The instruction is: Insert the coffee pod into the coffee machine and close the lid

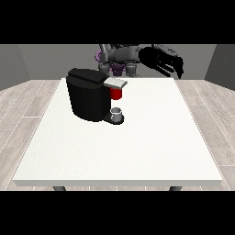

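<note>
Robot hand (166,63) open, empty, raised.

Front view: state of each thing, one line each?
coffee machine: upright on the table, lid flap out level over the red thing.
red thing at the machine: under the lid flap.
grey thing: upright on the machine's base.
hand at the view's right: raised, holding nothing.
</note>
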### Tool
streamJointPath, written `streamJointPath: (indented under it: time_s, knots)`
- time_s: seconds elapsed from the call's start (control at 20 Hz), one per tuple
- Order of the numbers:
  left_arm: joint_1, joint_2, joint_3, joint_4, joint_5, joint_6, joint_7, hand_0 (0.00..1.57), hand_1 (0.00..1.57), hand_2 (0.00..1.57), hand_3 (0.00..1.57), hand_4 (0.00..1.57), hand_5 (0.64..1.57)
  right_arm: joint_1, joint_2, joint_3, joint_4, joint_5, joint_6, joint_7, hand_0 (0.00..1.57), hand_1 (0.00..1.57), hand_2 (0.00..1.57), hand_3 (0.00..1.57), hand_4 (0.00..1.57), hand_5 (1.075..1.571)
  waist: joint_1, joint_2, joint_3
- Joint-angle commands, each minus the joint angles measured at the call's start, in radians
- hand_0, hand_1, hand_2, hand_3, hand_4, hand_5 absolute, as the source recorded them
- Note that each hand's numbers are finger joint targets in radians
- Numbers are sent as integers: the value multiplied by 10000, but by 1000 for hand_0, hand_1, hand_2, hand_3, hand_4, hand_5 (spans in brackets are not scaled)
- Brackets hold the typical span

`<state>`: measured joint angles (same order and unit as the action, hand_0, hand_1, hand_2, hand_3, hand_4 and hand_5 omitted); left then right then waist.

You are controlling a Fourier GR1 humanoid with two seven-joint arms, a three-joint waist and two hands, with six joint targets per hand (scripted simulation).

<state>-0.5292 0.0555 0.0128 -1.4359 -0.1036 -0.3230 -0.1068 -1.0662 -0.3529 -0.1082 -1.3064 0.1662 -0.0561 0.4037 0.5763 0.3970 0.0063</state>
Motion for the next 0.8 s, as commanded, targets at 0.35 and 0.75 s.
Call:
streamJointPath:
  time_s: [0.35,0.75]
  knots:
    - [428,-515,-688,-1021,-91,124,1038,0,0,0,0,266,1571,-299,1089,238,1830,39,-272,-2369,0,0,0,0,0,1571,-98,-473,-61]
    - [1851,276,606,79,292,131,-175,0,0,0,0,266,1571,1187,2972,1654,910,-143,56,-3624,0,0,0,0,263,1571,-1997,-1633,-65]
